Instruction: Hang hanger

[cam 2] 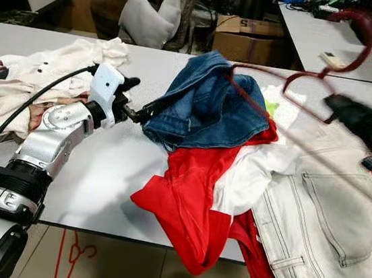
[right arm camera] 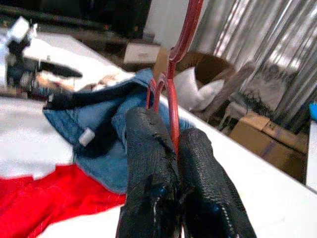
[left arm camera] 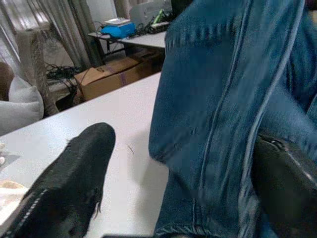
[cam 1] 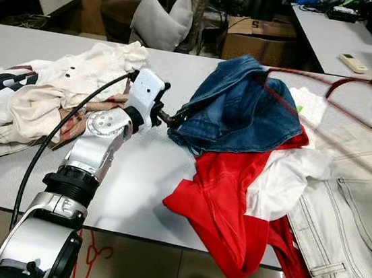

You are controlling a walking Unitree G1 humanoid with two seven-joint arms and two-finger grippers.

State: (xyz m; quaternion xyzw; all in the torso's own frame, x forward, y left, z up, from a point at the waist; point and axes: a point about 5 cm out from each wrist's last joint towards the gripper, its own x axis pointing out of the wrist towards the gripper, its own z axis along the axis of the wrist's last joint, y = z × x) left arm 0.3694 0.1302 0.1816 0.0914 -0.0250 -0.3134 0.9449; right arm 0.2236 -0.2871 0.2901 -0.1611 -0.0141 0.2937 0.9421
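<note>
Left gripper (cam 1: 173, 118) pinches the denim garment (cam 1: 240, 112) at its 9 o'clock edge. Right gripper (right arm camera: 174, 163), fingers clamped together, grips the red hanger (cam 2: 301, 82) at 3 o'clock.

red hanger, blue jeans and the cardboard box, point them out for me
red hanger (cam 2: 300, 80): right eye view, on the wire bend below the hook.
blue jeans (cam 1: 233, 111): left eye view, on the middle of the denim heap.
cardboard box (cam 1: 259, 39): left eye view, on its front face behind the table.

Grey table (cam 1: 131, 200), tan floor (cam 1: 156, 271) (cardboard box (cam 1: 256, 39) behind).
</note>
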